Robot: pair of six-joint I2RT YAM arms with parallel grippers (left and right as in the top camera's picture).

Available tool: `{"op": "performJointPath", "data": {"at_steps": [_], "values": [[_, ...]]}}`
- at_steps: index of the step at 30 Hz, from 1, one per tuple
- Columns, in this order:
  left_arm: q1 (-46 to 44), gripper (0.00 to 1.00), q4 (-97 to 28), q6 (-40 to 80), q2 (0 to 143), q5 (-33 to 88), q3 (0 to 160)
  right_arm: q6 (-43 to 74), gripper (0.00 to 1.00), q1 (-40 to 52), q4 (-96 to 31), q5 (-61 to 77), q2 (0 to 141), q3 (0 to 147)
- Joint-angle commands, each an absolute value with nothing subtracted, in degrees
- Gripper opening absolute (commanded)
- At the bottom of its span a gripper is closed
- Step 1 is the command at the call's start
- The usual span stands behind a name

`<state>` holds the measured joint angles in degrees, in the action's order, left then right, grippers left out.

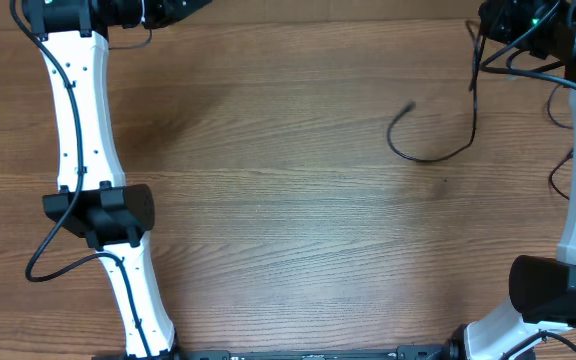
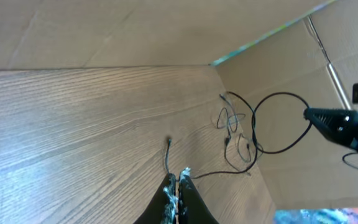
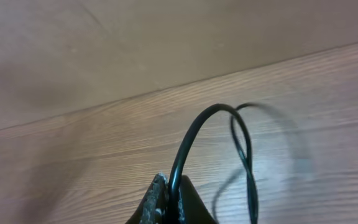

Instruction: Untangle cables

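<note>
Wood tabletop [image 1: 288, 250] w/ cardboard walls [image 2: 135, 31] behind it. Your right gripper [image 3: 169, 196] is up at the far right corner, fingers pinching the black cable [image 3: 191, 134], which arcs up out of the tips. From there the cable hangs down in a loose curl near that corner, free end dangling above the wood. Your left gripper [image 2: 178, 186], over twd the far left corner, has its fingers pressed together, well apart from the cable.
</note>
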<state>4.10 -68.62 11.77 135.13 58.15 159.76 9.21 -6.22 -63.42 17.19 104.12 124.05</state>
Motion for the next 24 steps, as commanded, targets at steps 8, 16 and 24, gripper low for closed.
{"op": "performJointPath", "data": {"at_steps": [8, 16, 24], "values": [[-10.4, 0.18, -66.9, 4.0, 134.0, 48.2, 160.3, 10.9, 0.04, -4.5, -55.4, 36.9, 104.0, 124.2], [-19.0, 0.56, -60.4, 5.5, 134.1, 39.0, 160.3, 11.6, 0.04, 1.5, -52.2, 42.5, 104.0, 124.2], [-21.0, 0.61, -59.8, 6.7, 134.3, 36.8, 160.1, 16.6, 0.04, 6.2, -42.9, 42.8, 103.6, 124.7]]}}
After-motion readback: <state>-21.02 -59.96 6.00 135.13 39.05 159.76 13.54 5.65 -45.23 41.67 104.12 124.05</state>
